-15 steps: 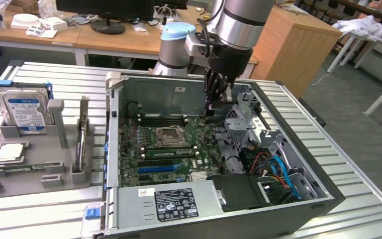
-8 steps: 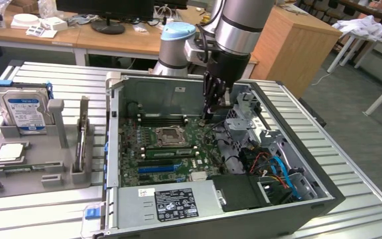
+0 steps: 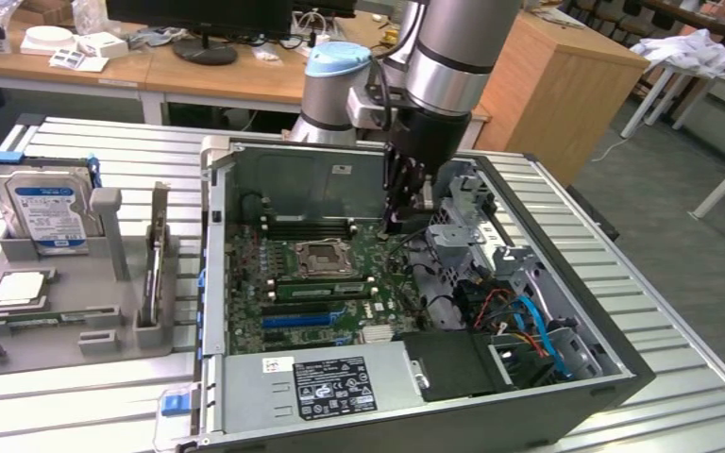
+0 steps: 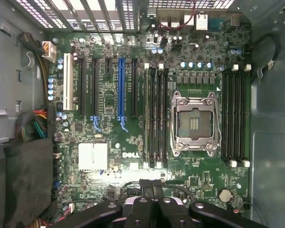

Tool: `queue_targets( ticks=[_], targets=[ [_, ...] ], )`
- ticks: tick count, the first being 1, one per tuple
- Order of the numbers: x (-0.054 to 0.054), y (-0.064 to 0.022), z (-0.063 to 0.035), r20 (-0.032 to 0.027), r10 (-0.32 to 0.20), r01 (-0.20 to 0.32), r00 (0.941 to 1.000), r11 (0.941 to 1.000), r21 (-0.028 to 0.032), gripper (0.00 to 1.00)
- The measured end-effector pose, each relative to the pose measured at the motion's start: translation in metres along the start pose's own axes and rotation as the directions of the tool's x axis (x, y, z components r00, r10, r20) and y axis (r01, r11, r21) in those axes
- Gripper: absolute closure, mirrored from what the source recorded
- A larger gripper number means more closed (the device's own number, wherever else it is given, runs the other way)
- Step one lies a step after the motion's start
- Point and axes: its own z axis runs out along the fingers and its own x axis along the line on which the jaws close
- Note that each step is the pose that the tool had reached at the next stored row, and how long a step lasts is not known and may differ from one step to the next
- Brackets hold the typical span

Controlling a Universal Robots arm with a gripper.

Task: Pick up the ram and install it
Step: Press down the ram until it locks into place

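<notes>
Hovers above the motherboard point(image 4: 109, 137) with fingers point(image 4: 148, 190) pressed together, gripping nothing. Stands clear of the ram point(image 3: 318, 289), seated in a slot beside the processor socket point(image 4: 194, 123), below the fingers.

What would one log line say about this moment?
arm: gripper inside the computer case, above the motherboard | fingers: shut | holding: nothing

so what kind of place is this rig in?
Probably a robotics lab or workshop: an open computer case sits on a slatted metal table, wooden desks with a monitor stand behind, and a parts fixture holds a hard drive.
</notes>
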Motion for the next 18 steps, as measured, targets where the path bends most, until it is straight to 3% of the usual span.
queue_targets(
  ticks=[18],
  targets=[
    [0.000, -0.0002, 0.0236, -0.0002, 0.000, 0.000, 1.0000, 1.0000, 0.0000, 0.89]
  ],
)
